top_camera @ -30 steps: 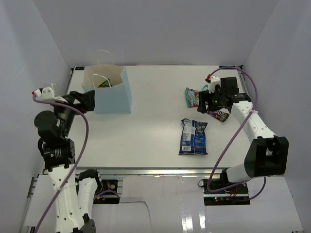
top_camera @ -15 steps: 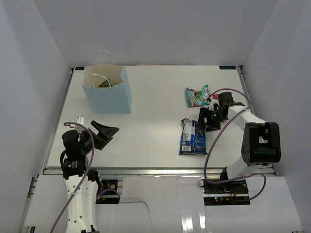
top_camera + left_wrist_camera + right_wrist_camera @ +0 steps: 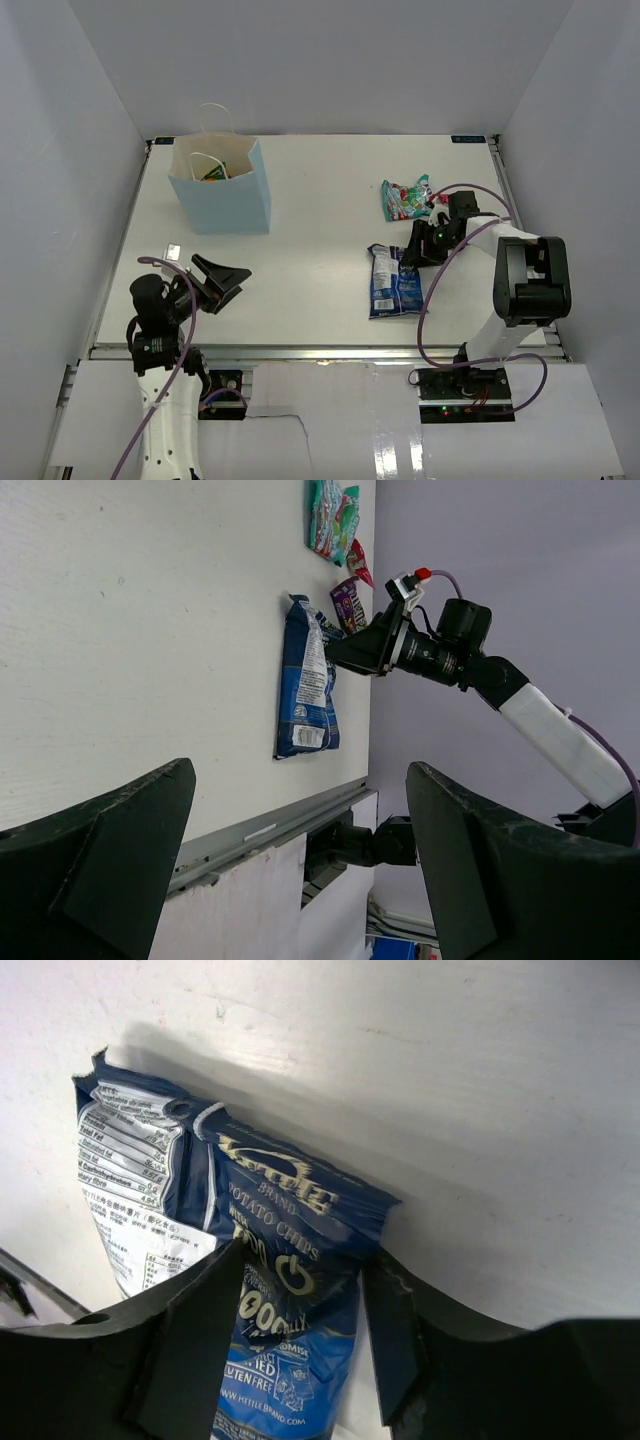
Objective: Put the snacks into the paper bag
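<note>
Your right gripper (image 3: pixel 300 1290) is low at the table. Its two dark fingers (image 3: pixel 195 1345) stand on both sides of one end of the blue-white potato chip bag (image 3: pixel 395 282). The glossy foil fills the gap between them, but these views do not tell if the jaws already pinch it or only stand around it. The bag lies flat, long and narrow, with a crimped, saw-toothed seam at the end and a white panel of small print near one corner. Just beside this gripper lies the small dark purple candy pack (image 3: pixel 346 602). A little farther is the teal-red candy bag (image 3: pixel 404 198), wrinkled and shiny, flat on the matte white table (image 3: pixel 300 230).

Your left gripper (image 3: pixel 228 280) hangs over the near left part of the table. Its black wedge-shaped fingers (image 3: pixel 110 870) are spread wide, with nothing between them.

The light blue paper bag (image 3: pixel 232 195) stands upright near the far left corner, well apart from both grippers. Its mouth is open and its white twisted-cord handles (image 3: pixel 215 115) rise in thin loops. The edges of green and orange packets (image 3: pixel 212 174) show inside.
</note>
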You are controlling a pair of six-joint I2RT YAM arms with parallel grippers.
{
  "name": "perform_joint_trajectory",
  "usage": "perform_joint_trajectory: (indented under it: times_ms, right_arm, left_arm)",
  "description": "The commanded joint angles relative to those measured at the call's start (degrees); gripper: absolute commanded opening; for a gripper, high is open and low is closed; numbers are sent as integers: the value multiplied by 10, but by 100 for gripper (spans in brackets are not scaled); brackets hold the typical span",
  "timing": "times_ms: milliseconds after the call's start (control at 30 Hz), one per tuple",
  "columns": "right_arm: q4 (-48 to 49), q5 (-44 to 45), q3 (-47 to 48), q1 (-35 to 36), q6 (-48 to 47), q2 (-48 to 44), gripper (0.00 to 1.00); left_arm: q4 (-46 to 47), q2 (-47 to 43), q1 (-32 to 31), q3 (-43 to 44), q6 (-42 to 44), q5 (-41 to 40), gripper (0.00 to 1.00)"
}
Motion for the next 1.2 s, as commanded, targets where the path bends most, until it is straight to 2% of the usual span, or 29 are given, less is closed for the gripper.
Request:
perform_joint_trajectory:
  times_ms: [0,100,200,233,300,400,500,733,867,1067,1167]
  right_arm:
    - [61,-2,-26,-10,-8,27,55]
    - [86,-11,-38,-14,-14,27,42]
    - [102,-32,-53,-14,-19,24,26]
    - [111,-46,-55,-32,-22,22,16]
    - [115,-65,-58,-40,-35,13,8]
    - [115,-136,-57,-54,-55,-9,8]
    - [114,-249,-50,-57,-120,-69,8]
    - [154,-354,11,-49,-98,-138,8]
    - [215,-360,50,-22,-56,-165,8]
    - [337,-298,120,100,30,-186,8]
    - [370,-244,192,158,53,-170,8]
  left_arm:
    - [7,-6,2,-12,-10,19,96]
    - [8,-6,2,-14,-8,19,96]
    - [8,-2,2,-17,-7,18,96]
    - [7,-2,2,-18,-7,18,96]
    - [7,-3,2,-20,-7,18,96]
    - [8,-3,2,-25,-7,17,96]
    - [8,-2,2,-26,-6,14,96]
    - [22,5,2,-18,-1,9,96]
    - [27,6,2,-15,-1,7,96]
    - [28,5,2,-11,-1,8,96]
    - [28,6,2,-8,-1,10,96]
